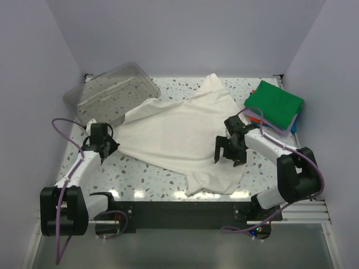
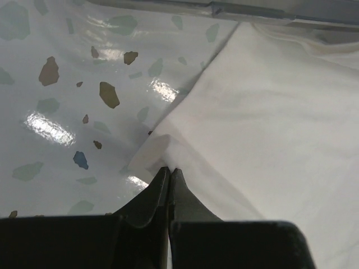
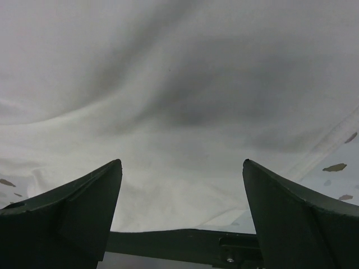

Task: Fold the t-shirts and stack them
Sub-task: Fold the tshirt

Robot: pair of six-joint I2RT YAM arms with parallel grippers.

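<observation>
1. Your cream-white t-shirt (image 1: 179, 134) lies unfolded across the middle of the table (image 1: 140, 174). It is rumpled. One part reaches toward the far edge and another hangs down toward the near edge.
2. Your left gripper (image 1: 104, 147) sits at the shirt's left border, toward the left edge of the table. In the left wrist view its fingers (image 2: 188, 199) are pressed tight together, and the tips meet right on the hem of the shirt (image 2: 269, 123). A small flap of cloth rises into them, so it is pinching the shirt's edge (only a thin bite of it).
3. Your right gripper (image 1: 230, 154) is low over the shirt's right side, in the right half of the table. Its jaws are spread wide. The right wrist view shows both fingers (image 3: 73, 207) far apart, with creased pale cloth (image 3: 179, 101) filling the space under and beyond them. You cannot tell from these views whether the tips touch the cloth, and nothing is held between them.
4. The folded stack sits in the far right corner, right beside the spread shirt. The green t-shirt (image 1: 274, 103) is on top. Lavender, orange and blue edges peek out beneath it on the near side.
5. A clear tub (image 1: 112, 89) stands tilted in the far left corner. Its near rim is just beside the shirt's far left part.
</observation>
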